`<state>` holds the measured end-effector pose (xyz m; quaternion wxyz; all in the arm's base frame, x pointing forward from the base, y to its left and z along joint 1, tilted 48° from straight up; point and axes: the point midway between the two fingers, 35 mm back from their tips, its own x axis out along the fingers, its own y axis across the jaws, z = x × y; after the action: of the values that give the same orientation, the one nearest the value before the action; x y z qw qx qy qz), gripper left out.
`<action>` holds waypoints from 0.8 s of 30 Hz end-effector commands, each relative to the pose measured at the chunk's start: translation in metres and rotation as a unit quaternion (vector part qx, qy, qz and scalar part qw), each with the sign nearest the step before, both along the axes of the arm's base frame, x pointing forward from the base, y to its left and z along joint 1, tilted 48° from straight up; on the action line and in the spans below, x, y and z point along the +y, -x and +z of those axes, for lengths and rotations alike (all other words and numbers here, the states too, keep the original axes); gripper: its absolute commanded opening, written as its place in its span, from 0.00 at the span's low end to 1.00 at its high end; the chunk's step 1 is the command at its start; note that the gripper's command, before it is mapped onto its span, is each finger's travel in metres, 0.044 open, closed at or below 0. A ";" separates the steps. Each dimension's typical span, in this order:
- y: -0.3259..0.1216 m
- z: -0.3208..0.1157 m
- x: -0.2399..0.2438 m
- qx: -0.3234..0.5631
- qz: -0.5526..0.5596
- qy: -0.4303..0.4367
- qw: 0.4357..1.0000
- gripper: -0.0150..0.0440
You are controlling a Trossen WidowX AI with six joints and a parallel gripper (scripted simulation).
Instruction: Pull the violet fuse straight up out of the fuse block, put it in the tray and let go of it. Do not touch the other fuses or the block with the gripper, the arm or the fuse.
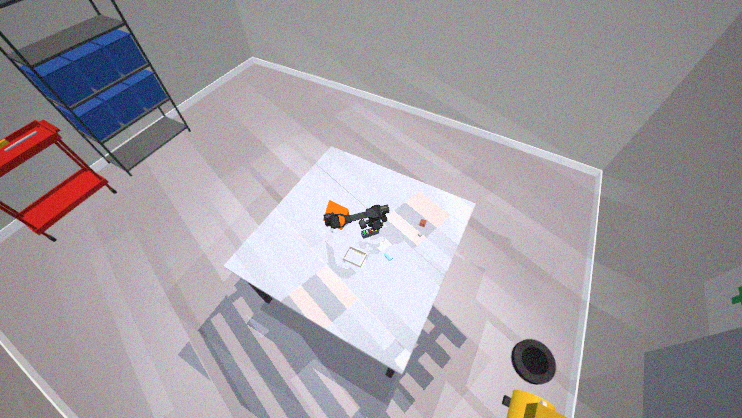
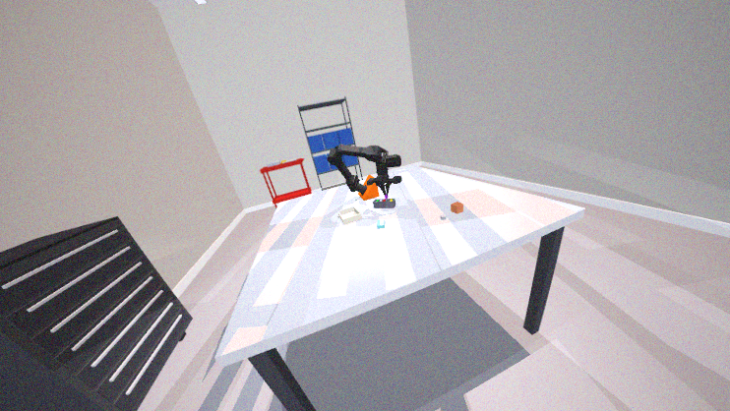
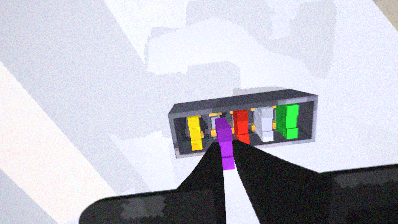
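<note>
My gripper (image 2: 386, 193) (image 3: 225, 147) is shut on the violet fuse (image 2: 387, 197) (image 3: 224, 131), which hangs upright just above the fuse block (image 1: 370, 234) (image 2: 384, 205) (image 3: 260, 98). In the wrist view the fuse is in front of its slot, where orange contacts show. A yellow fuse (image 3: 195, 134) is on one side of that slot; a red fuse (image 3: 241, 126), a white fuse (image 3: 264, 122) and a green fuse (image 3: 288, 120) are on the other, all in the block. The pale tray (image 1: 351, 263) (image 2: 351, 219) stands apart from the block, with nothing visible in it.
A small cyan piece (image 1: 388, 256) (image 2: 381, 224) lies near the tray. A brown-orange cube (image 1: 422, 222) (image 2: 456, 207) and a tiny grey piece (image 2: 443, 217) lie farther off, beyond the block. An orange object (image 1: 337, 208) (image 2: 368, 191) stands by the arm's base.
</note>
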<state>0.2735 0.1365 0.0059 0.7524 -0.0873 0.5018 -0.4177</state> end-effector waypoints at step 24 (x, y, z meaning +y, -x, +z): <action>-0.002 0.031 0.010 0.002 -0.001 -0.005 1.000 0.25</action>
<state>0.2708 0.1528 0.0262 0.7525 -0.0872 0.5032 -0.4158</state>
